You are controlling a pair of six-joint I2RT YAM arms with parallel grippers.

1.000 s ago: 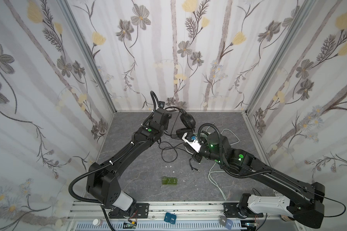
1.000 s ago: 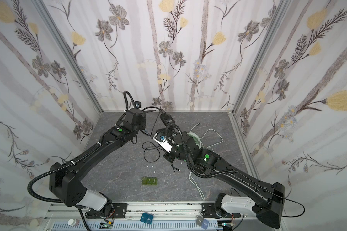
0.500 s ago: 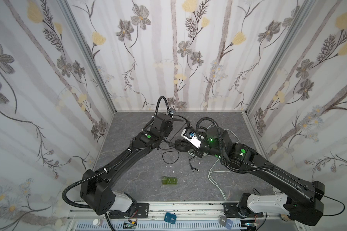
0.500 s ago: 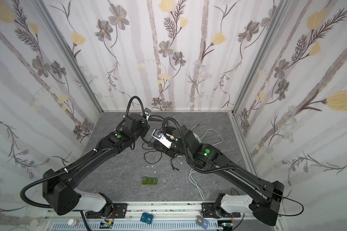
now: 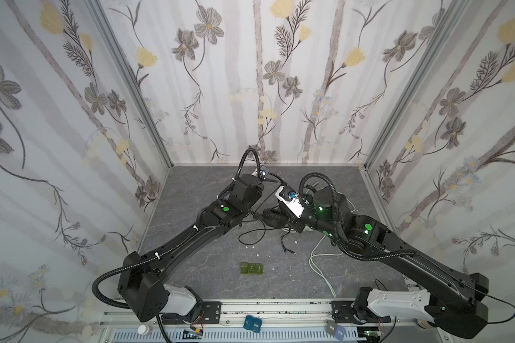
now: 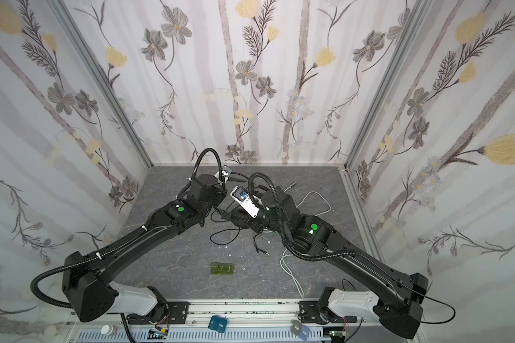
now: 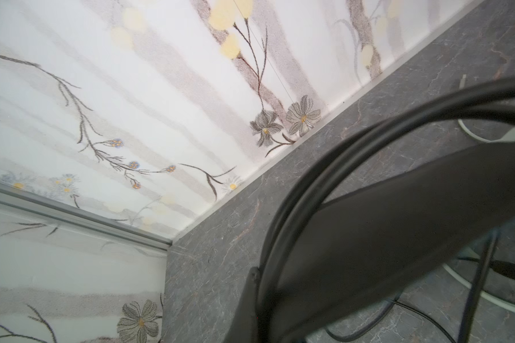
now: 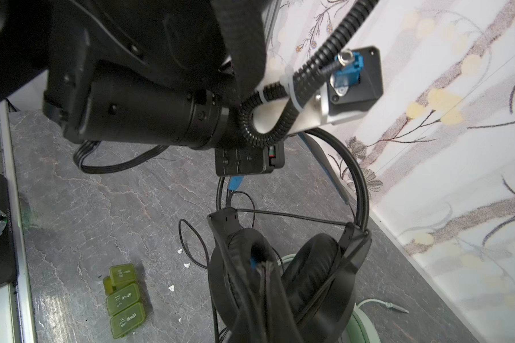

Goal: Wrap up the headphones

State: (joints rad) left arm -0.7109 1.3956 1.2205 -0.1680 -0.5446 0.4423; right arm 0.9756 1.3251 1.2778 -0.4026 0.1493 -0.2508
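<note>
Upright, black headphones (image 8: 309, 276) are pinched by the left gripper (image 8: 237, 181) at one o'clock from the pillbox (image 5: 252, 268); right gripper (image 8: 259, 300) jaws are pressed together.

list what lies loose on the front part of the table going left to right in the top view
green pill box → black cable's plug ends → whitish cable; the black cable's loop sits above the pill box's span, so it is left out
</note>
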